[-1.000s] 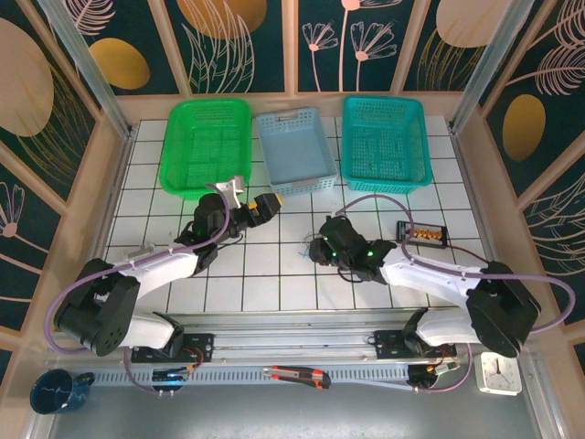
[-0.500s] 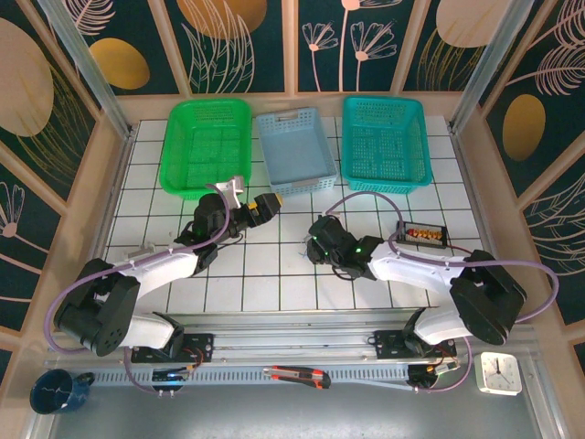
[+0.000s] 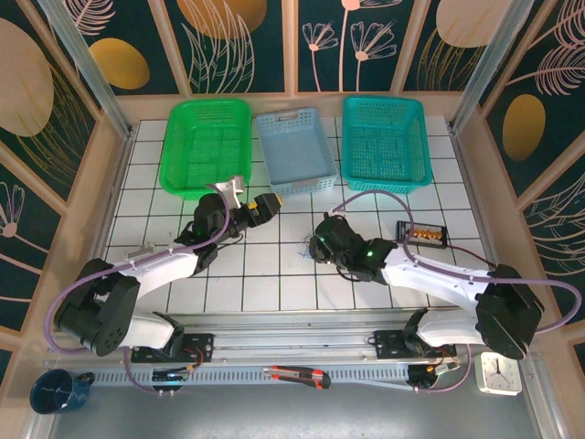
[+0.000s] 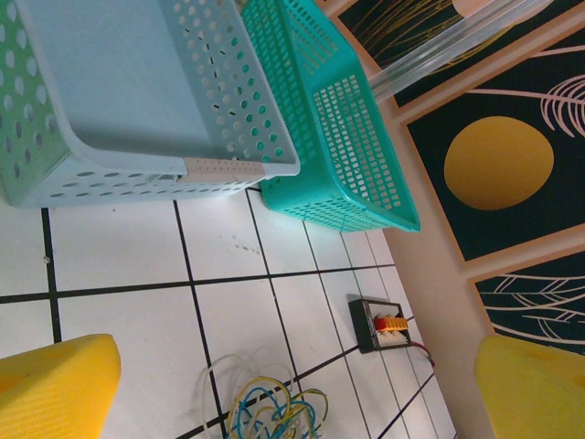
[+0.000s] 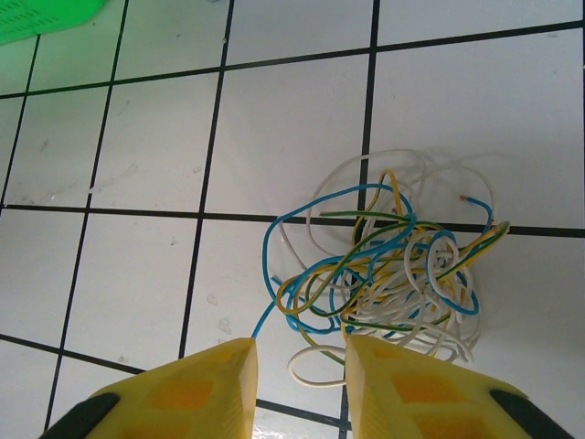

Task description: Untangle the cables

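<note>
You had three baskets in a row at the far side of the tiled table (image 3: 274, 279): one green basket (image 3: 206, 146) on the left, one light blue basket (image 3: 292, 155) in the middle and one teal basket (image 3: 384, 142) on the right. All three were apart from the cables.

The cables (image 3: 304, 245) lay as one loose tangle on the white tiles, nearer than the baskets, between your two arms and just beside the right one. The right wrist view showed four colours in it: blue, white, yellow and green. The strands crossed too much for me to count them singly.

Your left gripper (image 3: 251, 196) was held above the table near the front of the light blue basket, with its two yellow pads (image 4: 55, 384) spread wide and nothing between them.

Your right gripper (image 5: 297, 366) sat at the near edge of the tangle. Its two yellow fingers (image 5: 183, 393) stood close together with a narrow gap left between them. One blue strand ran up to the tip of one finger and a white loop lay by the gap. I could not see any strand pinched.

One black terminal block (image 3: 421, 236) with orange and yellow parts lay to the right of the tangle, well apart from it. Along the near rail were one utility knife (image 3: 297, 375), one small clock (image 3: 500, 373) and one dark blue mug (image 3: 57, 391).
</note>
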Controlling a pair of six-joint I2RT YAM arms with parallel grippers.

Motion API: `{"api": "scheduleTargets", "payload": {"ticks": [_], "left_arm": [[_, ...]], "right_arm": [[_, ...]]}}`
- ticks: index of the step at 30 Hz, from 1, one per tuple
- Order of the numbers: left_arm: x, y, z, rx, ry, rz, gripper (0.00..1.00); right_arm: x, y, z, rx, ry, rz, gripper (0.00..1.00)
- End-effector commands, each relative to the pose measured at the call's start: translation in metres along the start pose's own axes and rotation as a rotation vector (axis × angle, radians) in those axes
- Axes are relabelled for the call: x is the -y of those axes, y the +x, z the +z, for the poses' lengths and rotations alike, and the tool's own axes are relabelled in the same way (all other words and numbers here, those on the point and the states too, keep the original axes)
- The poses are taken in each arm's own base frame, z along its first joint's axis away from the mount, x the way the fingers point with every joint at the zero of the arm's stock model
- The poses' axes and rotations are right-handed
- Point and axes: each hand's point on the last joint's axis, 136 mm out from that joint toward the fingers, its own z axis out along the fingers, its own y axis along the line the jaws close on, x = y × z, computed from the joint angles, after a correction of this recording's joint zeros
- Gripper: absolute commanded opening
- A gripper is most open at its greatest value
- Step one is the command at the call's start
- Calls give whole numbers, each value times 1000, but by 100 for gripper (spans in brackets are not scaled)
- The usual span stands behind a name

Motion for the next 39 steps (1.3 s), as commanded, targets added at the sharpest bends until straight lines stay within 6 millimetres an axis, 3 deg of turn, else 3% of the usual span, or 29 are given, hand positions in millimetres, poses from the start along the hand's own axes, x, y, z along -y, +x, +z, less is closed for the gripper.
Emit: {"api": "scheduleTargets", "payload": {"ticks": [1, 13, 25, 39], "left_arm": [[4, -1, 0, 4, 18, -5, 99], [3, -2, 0, 8, 15, -8, 99], [3, 0, 0, 4, 18, -13, 99], [4, -1, 2, 2, 22, -11, 99]], "right_arm": [[4, 10, 2, -18, 17, -8, 29], [-2, 29, 28, -86, 56, -77, 26], [0, 25, 41, -78, 110, -116, 26], [-15, -1, 13, -4, 29, -55, 44]]}}
